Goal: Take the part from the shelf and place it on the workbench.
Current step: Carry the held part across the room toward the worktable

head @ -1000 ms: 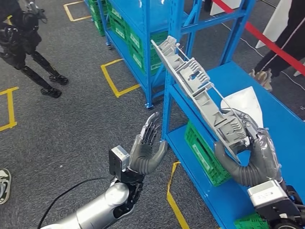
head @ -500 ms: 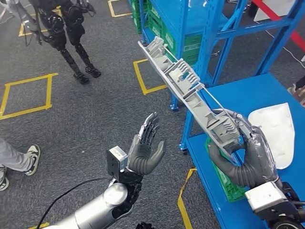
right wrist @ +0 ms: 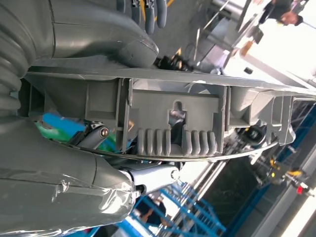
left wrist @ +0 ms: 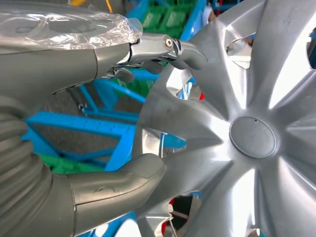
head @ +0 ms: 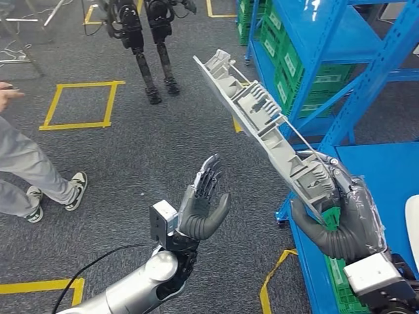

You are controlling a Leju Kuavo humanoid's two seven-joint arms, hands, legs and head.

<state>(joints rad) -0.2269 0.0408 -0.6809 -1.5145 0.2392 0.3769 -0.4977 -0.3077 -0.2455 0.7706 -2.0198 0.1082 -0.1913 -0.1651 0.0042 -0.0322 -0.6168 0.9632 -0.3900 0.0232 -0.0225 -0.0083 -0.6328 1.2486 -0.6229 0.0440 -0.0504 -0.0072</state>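
Note:
The part (head: 266,124) is a silver-grey wheel cover, seen edge-on in the head view, slanting up to the left over the floor. My right hand (head: 346,216) grips its lower rim, thumb under and fingers over. The right wrist view shows the ribbed back of the part (right wrist: 175,118) clamped in that hand (right wrist: 74,39). My left hand (head: 200,206) is held up to the left of the part with its palm turned toward it, fingers apart, holding nothing. In the left wrist view the part's spoked face (left wrist: 253,136) lies just beyond the spread left hand (left wrist: 56,69).
Blue shelving (head: 346,39) with green crates (head: 291,65) stands at the upper right, and a blue shelf surface (head: 390,176) lies behind my right hand. A person's legs (head: 29,170) are at the left. Another robot's legs (head: 148,39) stand at the top, near yellow floor markings (head: 81,104).
The whole picture has shifted: my view has turned left, so the shelving slid right and more floor shows. Both hands and the part keep their places in the frame.

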